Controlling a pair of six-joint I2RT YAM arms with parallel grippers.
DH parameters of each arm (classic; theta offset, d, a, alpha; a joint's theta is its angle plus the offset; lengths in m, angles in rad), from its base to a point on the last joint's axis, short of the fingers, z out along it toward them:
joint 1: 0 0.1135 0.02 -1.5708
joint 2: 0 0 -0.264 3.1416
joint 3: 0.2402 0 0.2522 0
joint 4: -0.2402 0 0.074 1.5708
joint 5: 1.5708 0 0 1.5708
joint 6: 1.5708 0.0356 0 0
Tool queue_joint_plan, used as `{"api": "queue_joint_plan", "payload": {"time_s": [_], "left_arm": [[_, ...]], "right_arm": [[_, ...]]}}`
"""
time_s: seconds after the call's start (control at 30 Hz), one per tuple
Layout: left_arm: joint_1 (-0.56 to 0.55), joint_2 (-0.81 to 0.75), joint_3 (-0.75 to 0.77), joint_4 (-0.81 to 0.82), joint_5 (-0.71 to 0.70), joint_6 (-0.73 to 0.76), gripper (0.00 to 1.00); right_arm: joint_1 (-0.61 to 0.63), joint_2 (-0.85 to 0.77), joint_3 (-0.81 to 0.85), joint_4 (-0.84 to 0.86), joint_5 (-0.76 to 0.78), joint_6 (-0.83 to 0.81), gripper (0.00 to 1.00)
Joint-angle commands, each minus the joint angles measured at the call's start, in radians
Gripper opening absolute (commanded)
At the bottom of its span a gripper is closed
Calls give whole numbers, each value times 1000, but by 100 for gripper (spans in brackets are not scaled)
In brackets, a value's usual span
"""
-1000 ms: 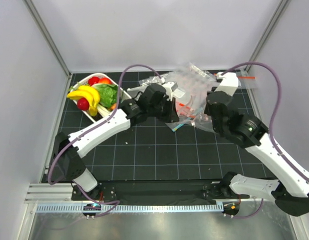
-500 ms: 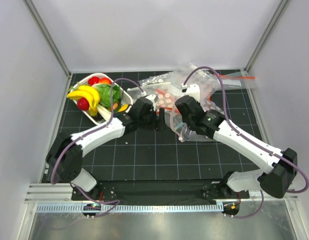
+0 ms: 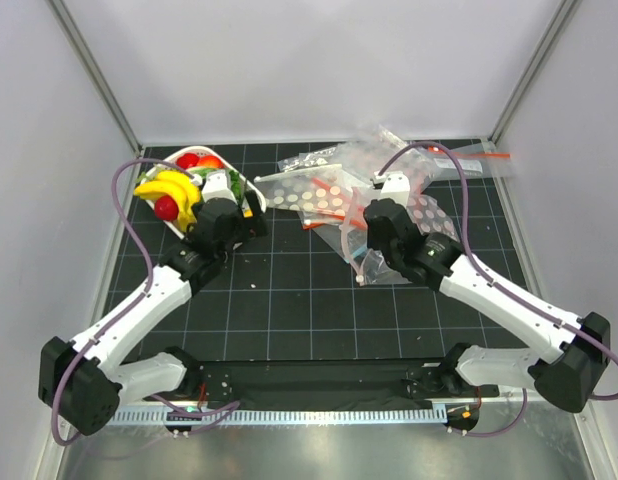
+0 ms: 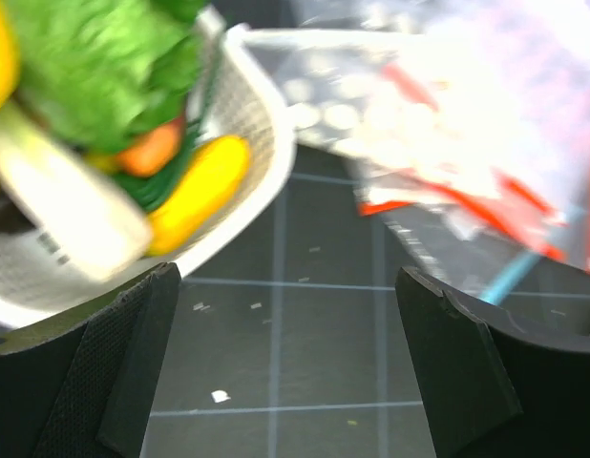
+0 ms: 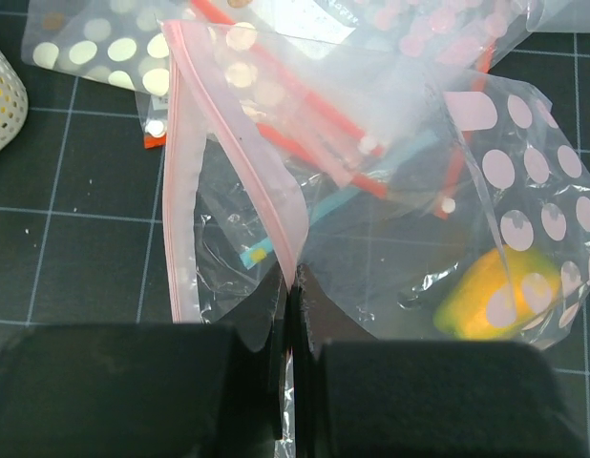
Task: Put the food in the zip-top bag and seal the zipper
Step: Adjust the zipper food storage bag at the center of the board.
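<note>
Your zip-top bag [image 5: 371, 286], an orange-yellow fruit [image 5: 481, 305] seemingly inside, lies on the tabletop [image 3: 289, 310] right of centre, its mouth edge [image 5: 176, 172] pinched in the right gripper's [image 5: 290, 286] shut jaws; the left gripper [image 4: 290, 324] hovers wide-jawed and empty by the white basket [image 4: 266, 124], so next you should grasp another food piece [image 4: 195, 191] there.

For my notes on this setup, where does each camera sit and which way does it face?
Top: above and behind the left arm and right arm, looking down at the table.
Left wrist: faces down at the basket of food, past the open left pincer.
Right wrist: faces down at the clear bag, its edge in the shut right pincer.
Shared: both wrist views show basket and red-strip bags.
</note>
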Motion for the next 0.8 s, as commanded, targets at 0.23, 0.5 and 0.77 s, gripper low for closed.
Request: {"api": "queue_joint_plan", "payload": {"time_s": [0.23, 0.5, 0.77], "left_arm": [[139, 12, -26, 61, -25, -172, 100], [310, 82, 153, -124, 14, -109, 100], [402, 203, 340, -254, 34, -25, 100]], "right_arm": [[-1, -40, -18, 92, 5, 8, 2], [-1, -31, -32, 111, -12, 6, 2], [-3, -59, -44, 117, -9, 5, 2]]}}
